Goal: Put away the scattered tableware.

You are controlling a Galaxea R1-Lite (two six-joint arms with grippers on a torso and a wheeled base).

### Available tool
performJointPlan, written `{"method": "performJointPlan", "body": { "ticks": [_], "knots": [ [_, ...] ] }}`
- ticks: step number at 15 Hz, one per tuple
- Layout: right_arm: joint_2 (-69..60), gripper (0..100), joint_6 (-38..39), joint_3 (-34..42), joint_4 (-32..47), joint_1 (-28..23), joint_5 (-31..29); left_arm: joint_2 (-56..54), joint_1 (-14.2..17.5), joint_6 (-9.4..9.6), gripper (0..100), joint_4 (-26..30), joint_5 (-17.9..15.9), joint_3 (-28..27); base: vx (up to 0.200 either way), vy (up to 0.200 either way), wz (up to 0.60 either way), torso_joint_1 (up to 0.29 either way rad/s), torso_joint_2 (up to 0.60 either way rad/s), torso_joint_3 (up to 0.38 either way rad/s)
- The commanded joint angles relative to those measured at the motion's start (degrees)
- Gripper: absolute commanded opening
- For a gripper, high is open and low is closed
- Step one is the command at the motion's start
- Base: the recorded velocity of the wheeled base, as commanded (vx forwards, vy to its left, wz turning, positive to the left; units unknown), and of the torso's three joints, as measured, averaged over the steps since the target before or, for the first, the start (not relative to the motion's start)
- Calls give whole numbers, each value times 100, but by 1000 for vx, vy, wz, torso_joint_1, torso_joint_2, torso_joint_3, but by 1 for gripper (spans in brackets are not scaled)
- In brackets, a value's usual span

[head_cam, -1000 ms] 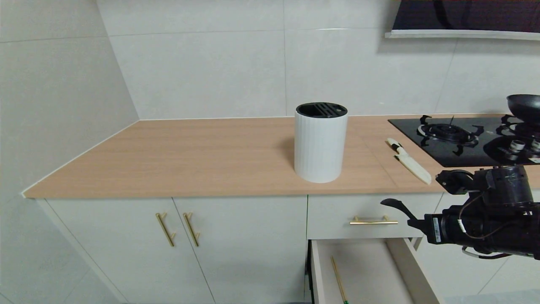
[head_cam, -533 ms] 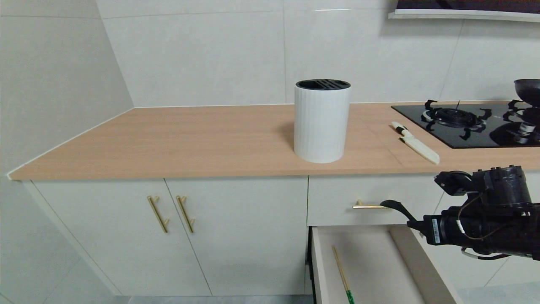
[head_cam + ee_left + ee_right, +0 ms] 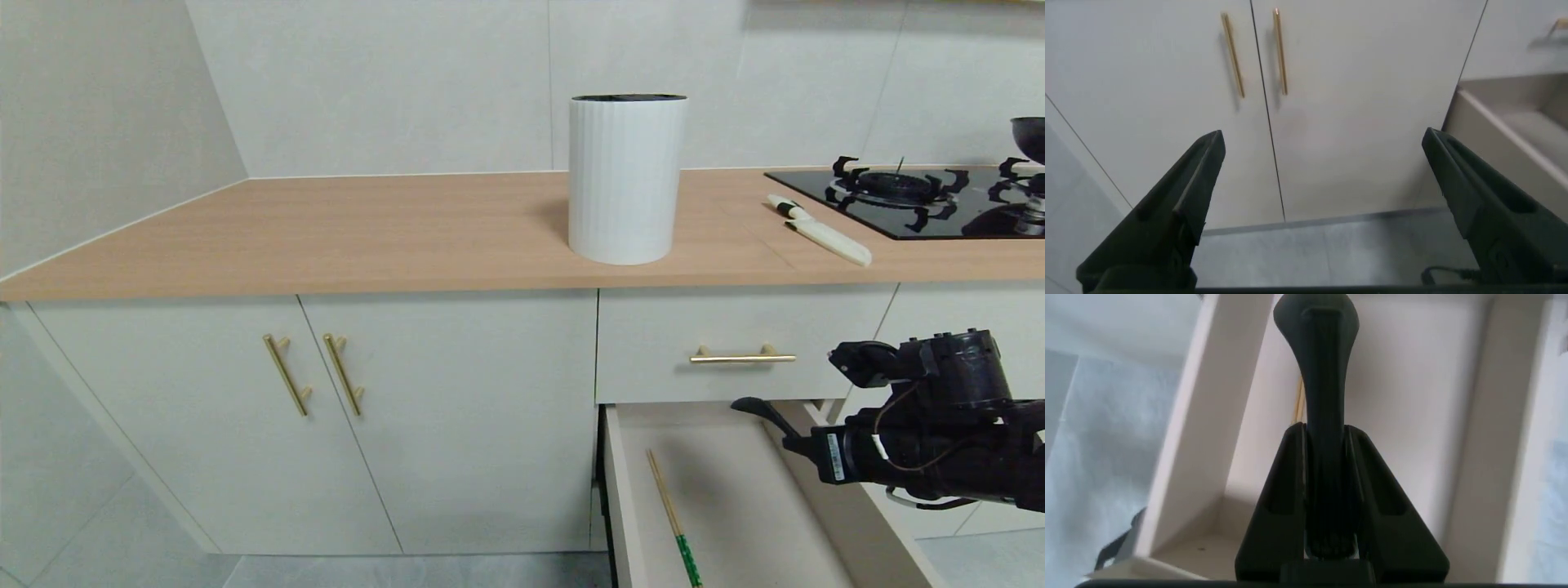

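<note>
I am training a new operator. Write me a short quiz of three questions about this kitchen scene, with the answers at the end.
1. True or false: the knife lies inside the open drawer.
2. What lies in the drawer? A) a spoon B) chopsticks C) a fork
3. Fill in the blank: the fingers of the left gripper stand ____ (open or shut).

Key:
1. False. The knife lies on the counter.
2. B
3. open
</note>
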Motion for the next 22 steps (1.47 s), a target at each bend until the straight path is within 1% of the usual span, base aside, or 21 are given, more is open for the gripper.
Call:
{"method": "performJointPlan", "body": {
  "ticks": [1, 6, 12, 14, 15, 16, 17, 19, 21, 22],
  "knots": [
    [91, 0, 0, 7, -3, 68, -6, 0, -1, 0, 100, 0, 1, 1, 0, 0, 0, -154, 466, 300],
    [241, 0, 0, 16, -3, 77, -120, 0, -1, 0, 100, 0, 1, 1, 0, 0, 0, -109, 402, 285],
    [443, 0, 0, 7, -12, 86, -129, 0, -1, 0, 100, 0, 1, 1, 0, 0, 0, -8, 33, 23],
    [750, 0, 0, -2, -276, 86, -146, 0, -1, 0, 100, 0, 1, 1, 0, 0, 0, 0, 0, 0],
    [1304, 0, 52, -28, -882, 138, -384, 0, -1, 0, 100, 0, 1, 1, 0, 0, 0, 0, 0, 0],
    [1462, 0, 61, -37, -1023, 165, -489, 0, -1, 0, 100, 0, 1, 1, 0, 0, 0, 0, 0, 0],
    [2122, 0, 202, -37, -1621, 261, -1008, 0, -1, 0, 100, 0, 1, 1, 0, 0, 0, 0, 0, 0],
    [2842, 0, 246, -28, -2280, 402, -1403, 0, -1, 0, 100, 0, 1, 1, 0, 0, 0, 0, 0, 0],
    [3361, 0, 246, -54, -2631, 437, -1588, 0, -1, 0, 100, 0, 1, 1, 0, 0, 0, 0, 0, 0],
    [3431, 0, 246, -63, -2658, 437, -1596, 0, -1, 0, 100, 0, 1, 1, 0, 0, 0, 0, 0, 0]
  ]
}}
